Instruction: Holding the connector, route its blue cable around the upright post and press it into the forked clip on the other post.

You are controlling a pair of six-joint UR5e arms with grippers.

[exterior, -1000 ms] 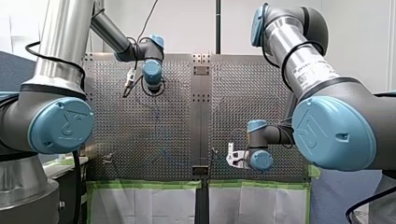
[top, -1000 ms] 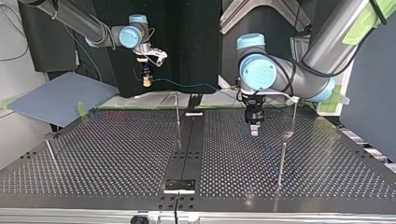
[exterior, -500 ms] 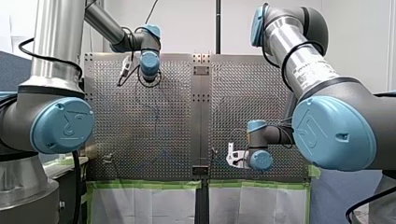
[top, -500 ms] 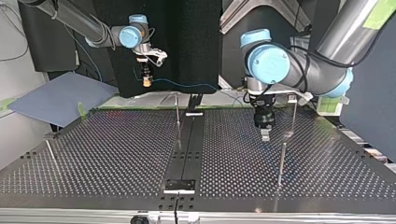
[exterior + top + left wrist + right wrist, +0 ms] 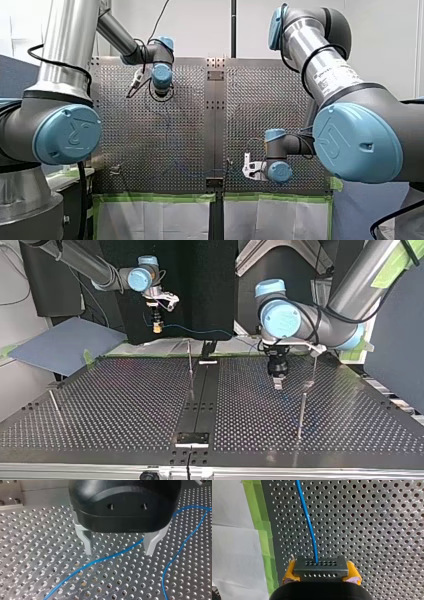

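My right gripper [image 5: 322, 573] clamped the connector [image 5: 321, 566]; my left gripper [image 5: 119, 553], fingers [image 5: 86, 540] wide, straddled the cable [image 5: 110, 557]. Lowering before closing seemed wise.

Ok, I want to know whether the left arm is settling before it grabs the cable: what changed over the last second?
My left hand swung toward the top view's right, then came partway back. It is open now, over the blue cable, and not gripping it. My right hand stayed where it was, shut on the connector.
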